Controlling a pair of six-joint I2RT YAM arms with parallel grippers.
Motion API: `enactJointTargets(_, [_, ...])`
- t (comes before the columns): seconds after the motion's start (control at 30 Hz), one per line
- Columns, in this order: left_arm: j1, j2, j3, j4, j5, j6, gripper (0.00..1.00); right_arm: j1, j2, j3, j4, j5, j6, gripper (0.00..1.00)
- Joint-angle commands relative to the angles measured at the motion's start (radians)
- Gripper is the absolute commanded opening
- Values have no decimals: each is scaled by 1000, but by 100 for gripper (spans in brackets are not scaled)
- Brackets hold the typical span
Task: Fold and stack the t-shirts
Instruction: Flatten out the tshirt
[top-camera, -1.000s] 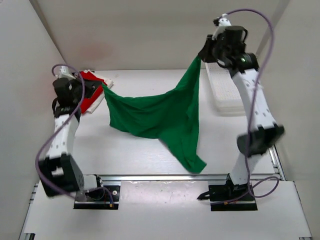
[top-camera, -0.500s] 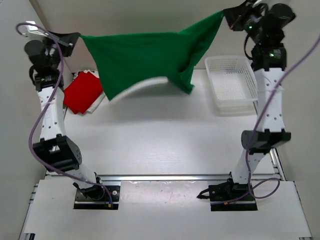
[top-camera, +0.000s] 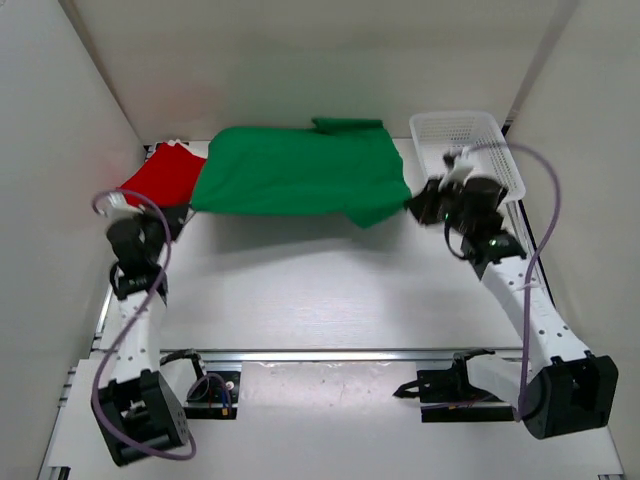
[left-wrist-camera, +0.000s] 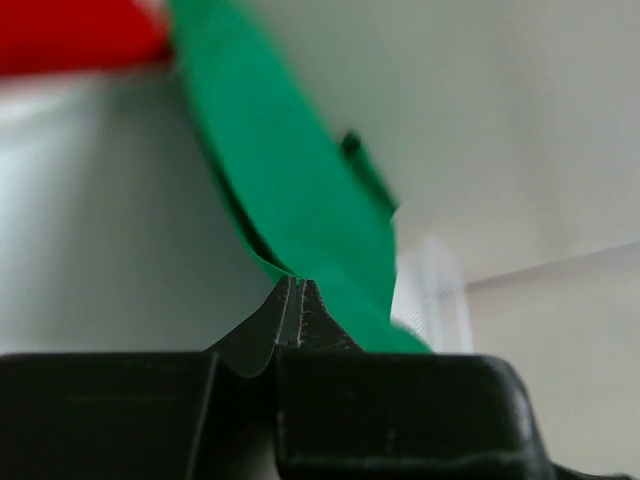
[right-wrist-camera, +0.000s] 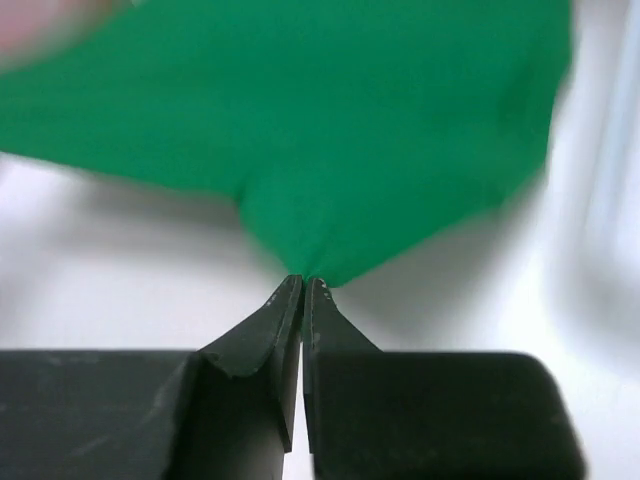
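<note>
Green t-shirt, left tool, right tool pinching — basket beside

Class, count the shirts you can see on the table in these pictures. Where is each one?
2. The green shirt is held stretched out above the far side of the table; the red shirt is at the far left, beside it. Another may be hidden underneath.
</note>
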Motion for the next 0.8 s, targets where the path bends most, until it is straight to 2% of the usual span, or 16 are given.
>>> enactJointTargets(0.0, [-8, -124, -208, -6, -46, 51, 0, -4, -134, -239, 78, 10, 83, 0])
enactJointTargets(0.07, [-6, -184, -338, -45, -49, 57, 0, 7, -205, -347, 11, 80, 136, 0])
enactJointTargets(0.2, [18, -262, -441, -168, 0, 103, 0, 57, -340, -492, -153, 141, 218, 0])
enactJointTargets(0.27, [58, -297, -459, -197, 64, 133, 0, 100, -416, -543, -227, 142, 277, 1])
enactJointTargets(0.37, [109, -348, -451, -337, 164, 187, 0, 143, -566, -598, -349, 116, 369, 0])
enactJointTargets(0.5, [67, -359, -423, -414, 195, 207, 0, 197, -729, -596, -490, 154, 472, 0])
enactJointTargets(0.57, [80, -347, -397, -420, 193, 212, 0, 249, -745, -582, -500, 193, 488, 0])
enactJointTargets(0.63, [93, -305, -366, -368, 177, 186, 0, 272, -676, -550, -477, 261, 455, 0])
enactJointTargets(0.73, [80, -237, -351, -256, 138, 118, 0, 222, -508, -499, -370, 234, 361, 0])
enactJointTargets(0.77, [57, -216, -342, -218, 117, 92, 0, 158, -471, -497, -304, 214, 335, 0])
